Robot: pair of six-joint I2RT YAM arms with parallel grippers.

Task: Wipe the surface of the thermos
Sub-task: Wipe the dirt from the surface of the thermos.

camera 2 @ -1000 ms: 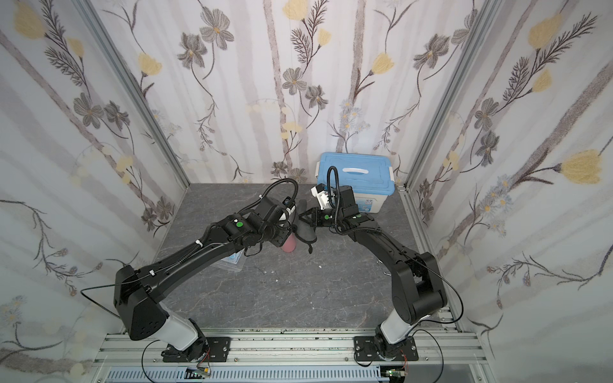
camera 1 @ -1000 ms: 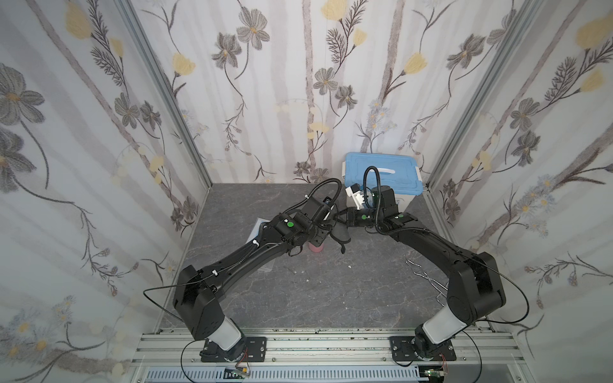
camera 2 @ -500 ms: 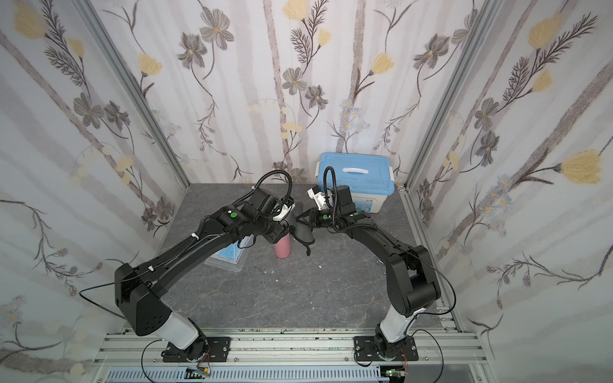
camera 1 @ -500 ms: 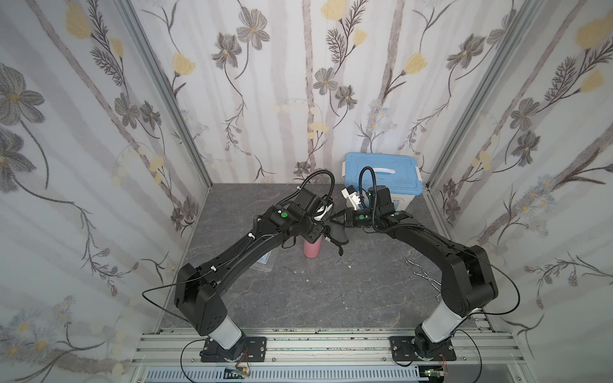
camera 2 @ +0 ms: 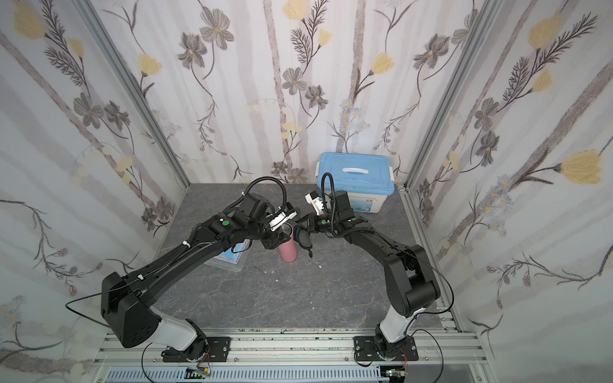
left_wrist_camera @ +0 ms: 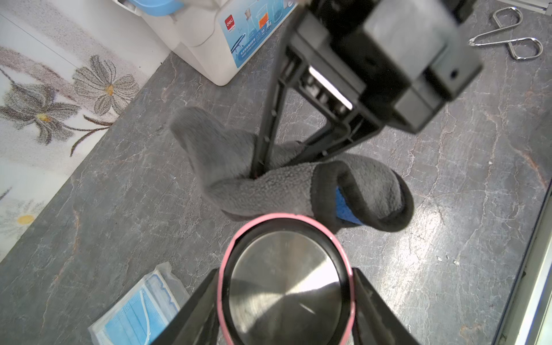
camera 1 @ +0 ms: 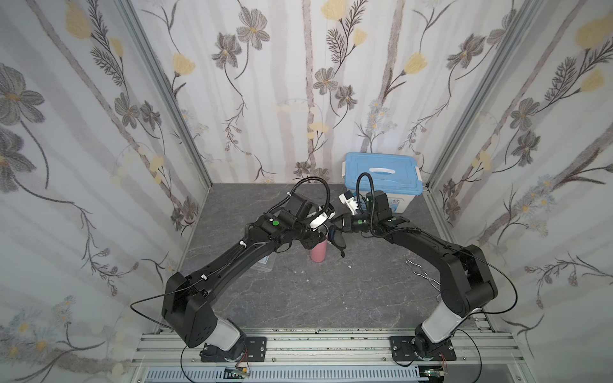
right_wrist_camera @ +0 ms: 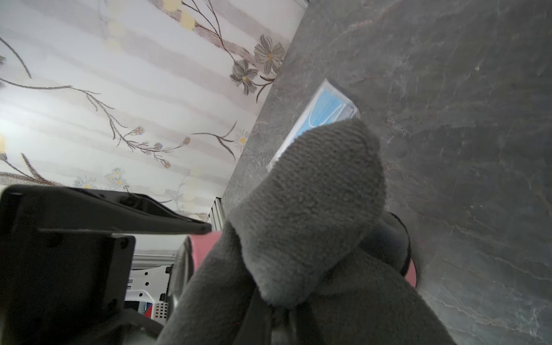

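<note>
A slim pink cylindrical thermos with a brushed-silver cap (left_wrist_camera: 285,282) stands upright mid-surface (camera 1: 331,298), clamped near its top by the left tool (left_wrist_camera: 285,301), apparently to steady it for wiping. The right tool (left_wrist_camera: 258,171), pinched shut on a fluffy grey cloth (left_wrist_camera: 268,185), holds it against the thermos's upper side. The left wrist view alone shows the cloth's blue inner patch and the contact.

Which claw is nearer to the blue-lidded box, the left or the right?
Right. The right claw sits just before the blue-lidded box; the left claw, clamping the thermos, is farther.
</note>
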